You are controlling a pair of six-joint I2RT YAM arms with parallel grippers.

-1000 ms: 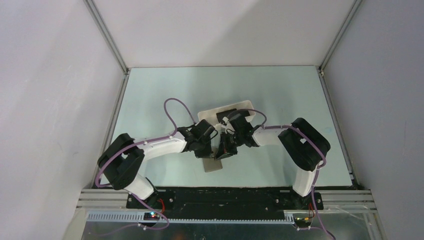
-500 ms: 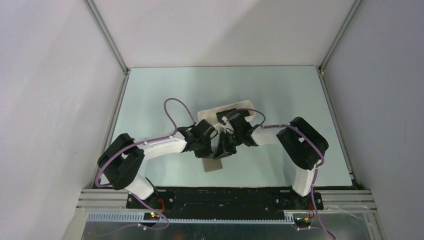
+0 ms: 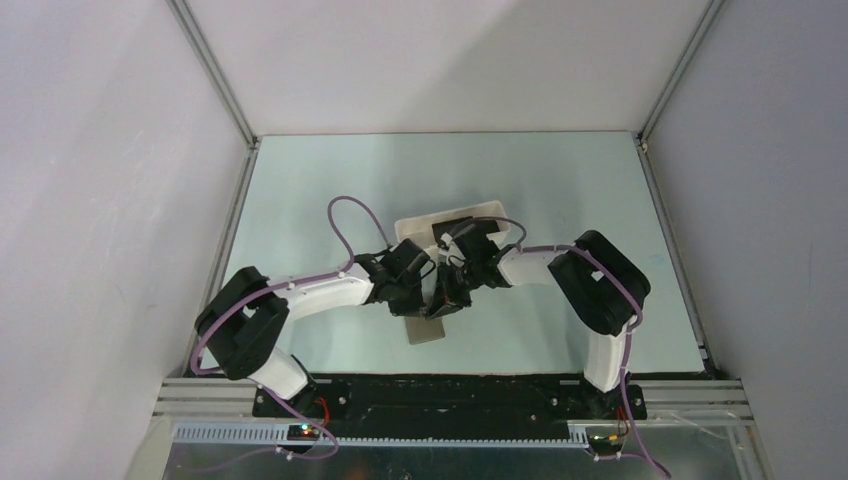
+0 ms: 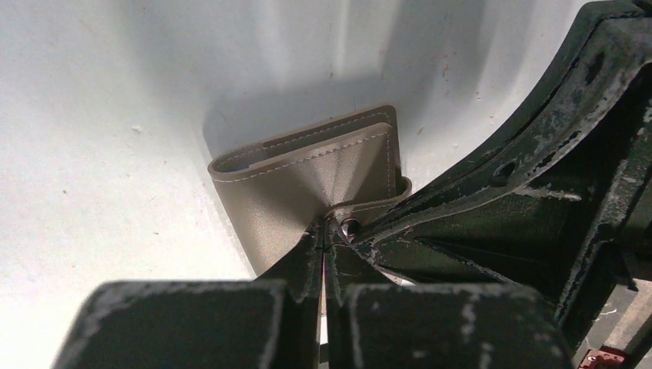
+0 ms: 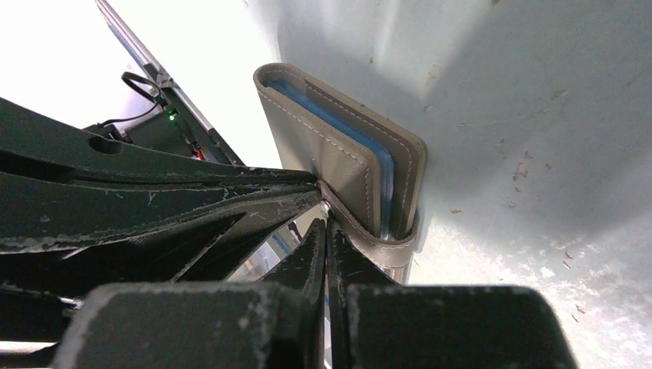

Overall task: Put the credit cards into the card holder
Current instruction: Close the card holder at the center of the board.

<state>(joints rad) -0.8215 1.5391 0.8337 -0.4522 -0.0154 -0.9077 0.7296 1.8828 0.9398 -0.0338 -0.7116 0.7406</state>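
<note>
The card holder (image 3: 424, 330) is a grey-brown folded wallet on the table between the arms. In the left wrist view its cover (image 4: 307, 181) puckers up into my left gripper (image 4: 325, 231), which is shut on it. The right wrist view shows the card holder (image 5: 338, 154) with a blue lining and its strap tab (image 5: 377, 234) wrapped round the edge. My right gripper (image 5: 326, 214) is shut on the strap's end. Both grippers (image 3: 436, 302) (image 3: 447, 300) meet tip to tip above the wallet. A dark credit card (image 3: 452, 224) lies in the tray, partly hidden by the right wrist.
A long white tray (image 3: 490, 210) stands just behind the grippers. The enclosure's walls and metal frame rails (image 3: 240, 120) bound the table on three sides. The arm bases sit on the black rail (image 3: 450, 395) at the near edge.
The right arm's elbow has drifted slightly to the left. Both grippers stay shut at the wallet, and the wallet has not moved.
</note>
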